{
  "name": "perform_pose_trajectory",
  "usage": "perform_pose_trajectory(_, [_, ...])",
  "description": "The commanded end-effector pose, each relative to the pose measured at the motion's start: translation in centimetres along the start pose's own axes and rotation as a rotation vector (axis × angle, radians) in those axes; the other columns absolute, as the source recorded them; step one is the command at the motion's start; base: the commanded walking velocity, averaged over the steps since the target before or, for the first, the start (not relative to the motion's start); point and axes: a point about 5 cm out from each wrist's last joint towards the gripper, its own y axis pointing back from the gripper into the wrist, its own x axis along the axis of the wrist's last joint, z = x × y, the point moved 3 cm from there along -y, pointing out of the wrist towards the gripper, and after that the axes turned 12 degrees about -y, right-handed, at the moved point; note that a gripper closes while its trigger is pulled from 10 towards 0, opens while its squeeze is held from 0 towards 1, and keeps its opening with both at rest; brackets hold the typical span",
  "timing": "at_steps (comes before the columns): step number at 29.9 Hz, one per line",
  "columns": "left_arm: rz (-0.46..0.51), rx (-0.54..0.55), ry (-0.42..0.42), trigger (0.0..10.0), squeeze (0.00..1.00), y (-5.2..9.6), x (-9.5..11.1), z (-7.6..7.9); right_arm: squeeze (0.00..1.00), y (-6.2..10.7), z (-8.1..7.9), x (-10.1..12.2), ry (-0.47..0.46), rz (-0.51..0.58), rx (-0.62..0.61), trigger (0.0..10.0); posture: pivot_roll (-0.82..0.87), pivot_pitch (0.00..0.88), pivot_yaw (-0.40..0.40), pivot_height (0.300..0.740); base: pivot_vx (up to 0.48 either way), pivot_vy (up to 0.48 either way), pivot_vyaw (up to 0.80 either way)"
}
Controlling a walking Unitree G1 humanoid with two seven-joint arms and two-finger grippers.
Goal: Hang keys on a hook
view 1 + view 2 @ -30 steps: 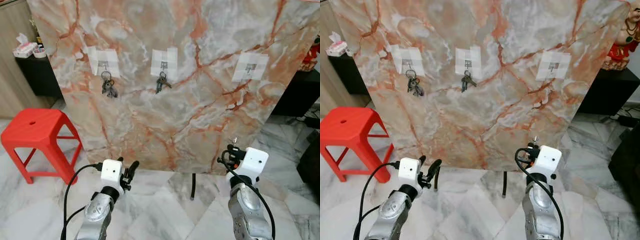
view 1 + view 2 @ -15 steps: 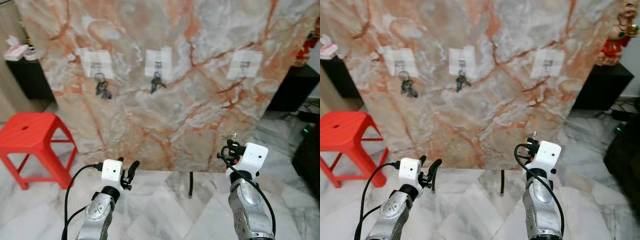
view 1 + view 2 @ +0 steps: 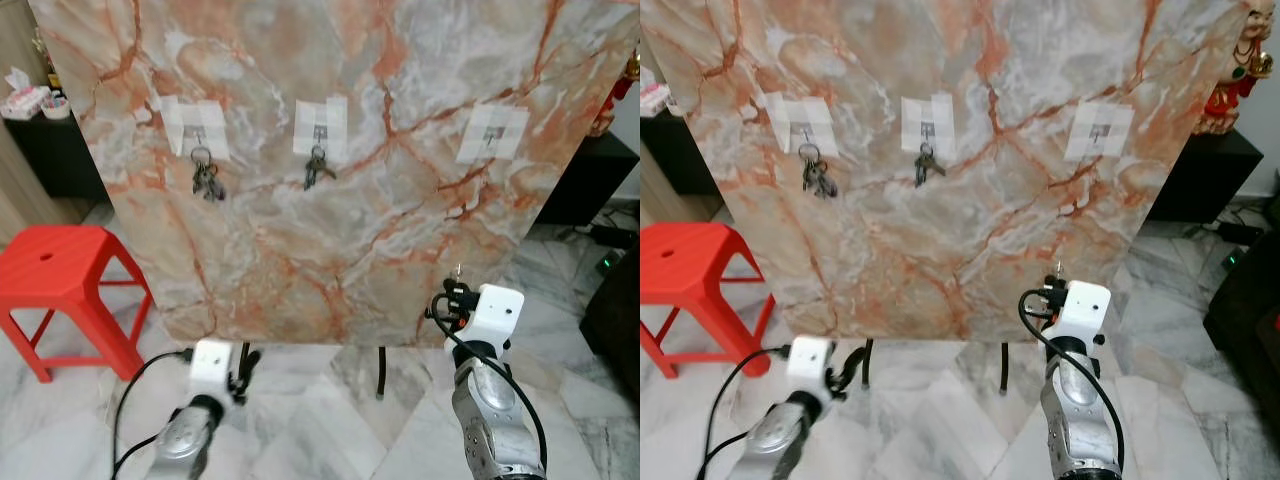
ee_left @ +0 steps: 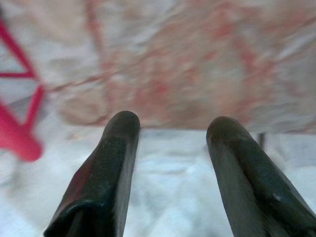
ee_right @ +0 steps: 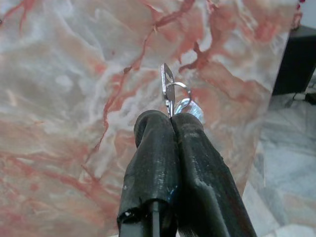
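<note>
The small silver keys on a ring (image 5: 174, 95), pinched only at the edge by the right gripper (image 5: 171, 120) (left gripper (image 4: 170, 129) jaws wide), could slip before reaching the empty metal hook on white tape (image 3: 491, 132).

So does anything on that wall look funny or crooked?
Not really. Two bunches of keys hang straight from their hooks; the third hook is bare. The right gripper pinches the last keys.

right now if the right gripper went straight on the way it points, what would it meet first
Probably the marble-patterned board: the right gripper, shut on the keys, points at its bare face, well below the empty hook. Depth is unclear.
</note>
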Motion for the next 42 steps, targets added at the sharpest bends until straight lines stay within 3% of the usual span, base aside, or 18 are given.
perform_pose_trajectory(1, [-0.082,0.001,-0.049,10.0,0.0,0.3,-1.4,-1.2,0.0,-0.2,-0.1,0.6,-0.006,0.029,0.002,10.0,0.01,0.012,-0.069,0.74,0.0,0.0,0.0])
perform_pose_trajectory(5, [-0.19,-0.002,-0.114,10.0,0.0,1.6,-4.3,-1.9,0.0,-0.2,0.0,0.3,-0.008,0.02,-0.012,10.0,-0.01,0.006,-0.059,0.74,0.0,0.0,0.0])
perform_pose_trajectory(6, [-0.283,0.008,-0.112,10.0,0.0,2.9,-6.8,-2.3,0.0,-0.3,0.1,0.5,-0.015,0.027,-0.021,10.0,-0.01,0.008,-0.055,0.74,0.0,0.0,0.0])
perform_pose_trajectory(7, [-0.283,0.008,-0.112,10.0,0.0,2.9,-6.8,-2.3,0.0,-0.3,0.1,0.5,-0.015,0.027,-0.021,10.0,-0.01,0.008,-0.055,0.74,0.0,0.0,0.0])
perform_pose_trajectory(9, [-0.412,0.002,-0.099,10.0,0.0,5.1,-9.9,-2.2,0.0,-0.2,0.3,0.5,-0.026,0.034,-0.039,10.0,0.0,0.0,-0.039,0.74,0.0,0.0,0.0])
perform_pose_trajectory(11, [-0.46,-0.008,-0.102,10.0,0.0,5.8,-11.0,-2.2,0.0,-0.3,0.3,0.4,-0.029,0.035,-0.042,10.0,-0.01,0.0,-0.032,0.74,0.0,0.0,0.0])
perform_pose_trajectory(12, [-0.523,-0.018,-0.103,10.0,0.0,7.1,-12.4,-2.0,0.0,-0.3,0.4,0.5,-0.043,0.04,-0.054,10.0,-0.01,0.0,-0.029,0.74,0.0,0.0,0.0])
perform_pose_trajectory(18, [-0.584,-0.015,-0.089,10.0,0.0,8.3,-13.8,-1.7,0.0,-0.3,0.3,0.3,-0.052,0.034,-0.055,10.0,-0.01,0.0,-0.023,0.74,0.0,0.0,-0.4])
perform_pose_trajectory(22, [-0.587,-0.013,-0.083,10.0,0.0,8.3,-13.9,-1.5,0.0,-0.3,0.3,0.3,-0.045,0.035,-0.055,10.0,-0.01,0.0,-0.023,0.74,0.0,0.0,-0.8])
perform_pose_trajectory(29, [-0.579,-0.03,-0.077,10.0,0.0,7.8,-13.7,-0.6,0.0,-0.7,-0.3,0.5,-0.047,0.051,-0.041,10.0,0.0,0.0,-0.024,0.74,0.242,0.0,0.0])
perform_pose_trajectory(42, [-0.574,-0.028,-0.068,10.0,0.0,8.0,-13.8,-0.3,0.0,-1.1,-0.5,0.8,-0.056,0.059,-0.037,10.0,0.0,0.0,-0.025,0.74,0.247,0.0,0.0])
